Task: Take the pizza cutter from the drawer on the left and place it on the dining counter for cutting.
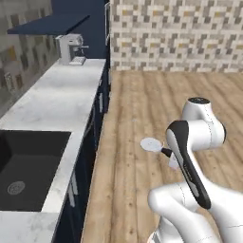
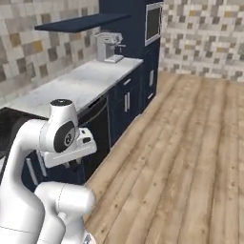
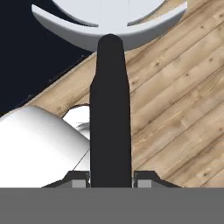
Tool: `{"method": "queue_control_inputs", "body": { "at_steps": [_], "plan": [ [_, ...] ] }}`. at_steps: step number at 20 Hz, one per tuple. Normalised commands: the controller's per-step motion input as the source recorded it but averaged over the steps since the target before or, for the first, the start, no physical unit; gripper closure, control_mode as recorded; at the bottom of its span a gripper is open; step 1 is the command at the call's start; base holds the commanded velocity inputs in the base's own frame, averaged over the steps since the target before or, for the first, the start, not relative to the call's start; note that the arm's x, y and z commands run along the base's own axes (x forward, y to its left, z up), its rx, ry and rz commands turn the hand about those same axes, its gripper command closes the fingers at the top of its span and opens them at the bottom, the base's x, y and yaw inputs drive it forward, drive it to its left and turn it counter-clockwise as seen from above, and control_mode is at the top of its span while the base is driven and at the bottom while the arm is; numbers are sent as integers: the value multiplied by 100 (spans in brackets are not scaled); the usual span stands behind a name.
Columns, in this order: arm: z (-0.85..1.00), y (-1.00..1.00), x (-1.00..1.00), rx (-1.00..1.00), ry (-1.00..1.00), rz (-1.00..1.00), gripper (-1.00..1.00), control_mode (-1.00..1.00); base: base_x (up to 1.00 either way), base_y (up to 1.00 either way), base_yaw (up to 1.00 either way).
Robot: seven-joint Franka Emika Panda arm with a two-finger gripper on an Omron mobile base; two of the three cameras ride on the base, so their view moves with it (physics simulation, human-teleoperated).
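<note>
coffee machine [image 1: 71, 49] on marble worktop [image 1: 57, 102] beside black sink [image 1: 28, 168].

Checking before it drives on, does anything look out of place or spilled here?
Nothing spilled or damaged. The one thing off a surface is the pizza cutter: the gripper is shut on its black handle, wheel out front, above the wooden floor beside the marble worktop.

- Even, flat rendered light; no glare.
- Faint soft shadow on the floor [image 1: 156, 118].
- Sink [image 1: 28, 166] reads near-black.
- Base views grainy, low-resolution.
- Hand view sharp; cutter [image 3: 109, 109] looms large.
</note>
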Motion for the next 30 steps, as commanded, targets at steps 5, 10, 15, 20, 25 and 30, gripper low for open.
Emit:
{"method": "queue_control_inputs", "body": {
  "at_steps": [5, 10, 15, 20, 25, 30],
  "plan": [
    [0, 0, 0, 0, 0, 0, 100, 100, 2, 0, -87],
    [0, 0, 0, 0, 0, 0, 100, 100, 1, 0, -90],
    [0, 0, 0, 0, 0, 0, 100, 100, 1, 0, -90],
    [0, 0, 0, 0, 0, 0, 100, 100, 2, 0, -89],
    [0, 0, 0, 0, 0, 0, 100, 100, 24, 1, -72],
    [0, 0, 0, 0, 0, 0, 100, 100, 60, 6, -42]
  ]
}}
